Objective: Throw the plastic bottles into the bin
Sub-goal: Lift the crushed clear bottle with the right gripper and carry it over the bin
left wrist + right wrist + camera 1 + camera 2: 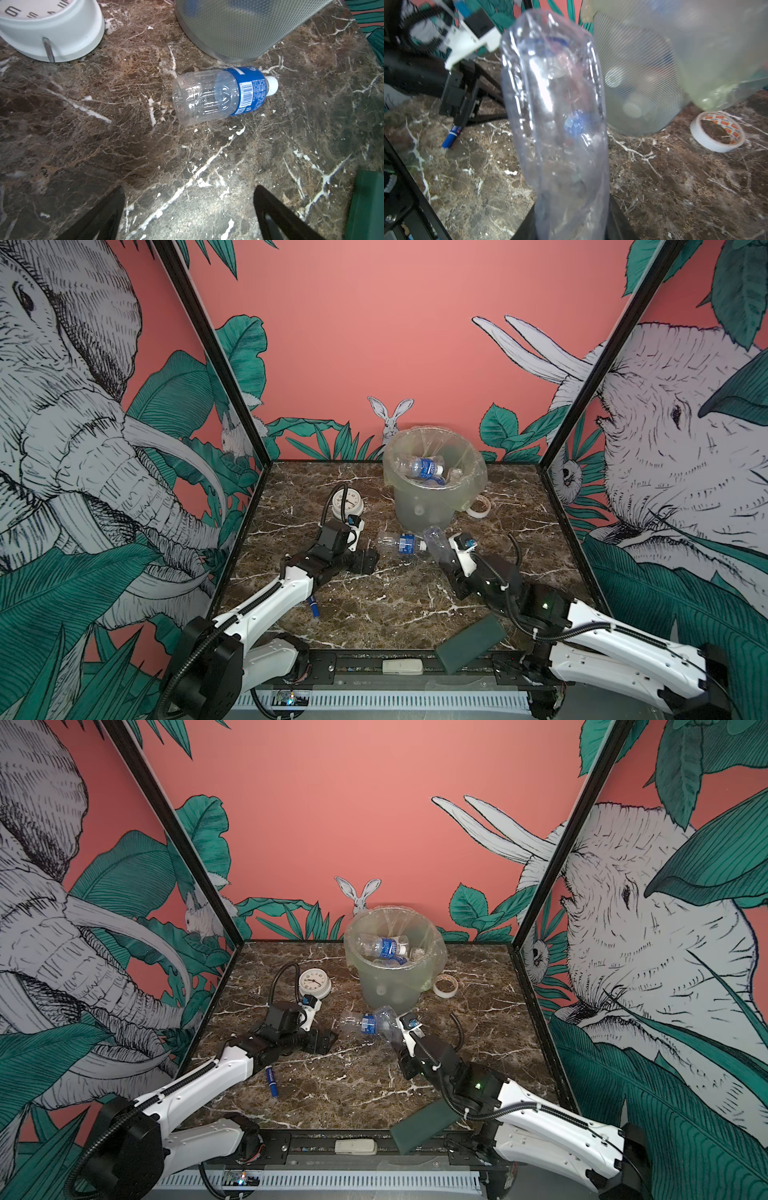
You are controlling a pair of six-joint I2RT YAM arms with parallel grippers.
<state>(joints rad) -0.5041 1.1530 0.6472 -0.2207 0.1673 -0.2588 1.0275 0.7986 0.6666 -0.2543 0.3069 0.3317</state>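
- In both top views the right gripper (pixel 445 562) (pixel 400 1048) pinches one end of a crushed clear bottle (pixel 437 543) (pixel 388 1023). The bottle sticks out ahead of the jaws, tilted toward the bin (pixel 424 506) (pixel 388 986), with its far end near the bin's wall.
- In the same views the left gripper (pixel 365 561) (pixel 323 1041) sits low over the table with its jaws spread and nothing between them. A blue-labelled bottle (pixel 401 543) (pixel 363 1022) lies on its side ahead of them, between the two grippers. Other bottles (pixel 419 467) (pixel 382 946) lie inside the bin.
- In the left wrist view the left gripper (pixel 189 188) has its jaws wide apart. The blue-labelled bottle (pixel 222 93) lies ahead of them and clear of both, its white cap turned away. The bin (pixel 239 27) stands just beyond it, and a white clock (pixel 52 31) lies off to one side.
- In the right wrist view the right gripper (pixel 571 228) is clamped on the crushed clear bottle (pixel 556 116), which rises blurred from between the jaws. The bin (pixel 637 83) is close beyond it, with a tape roll (pixel 716 131) beside its base. A blue marker (pixel 451 137) lies by the left arm.
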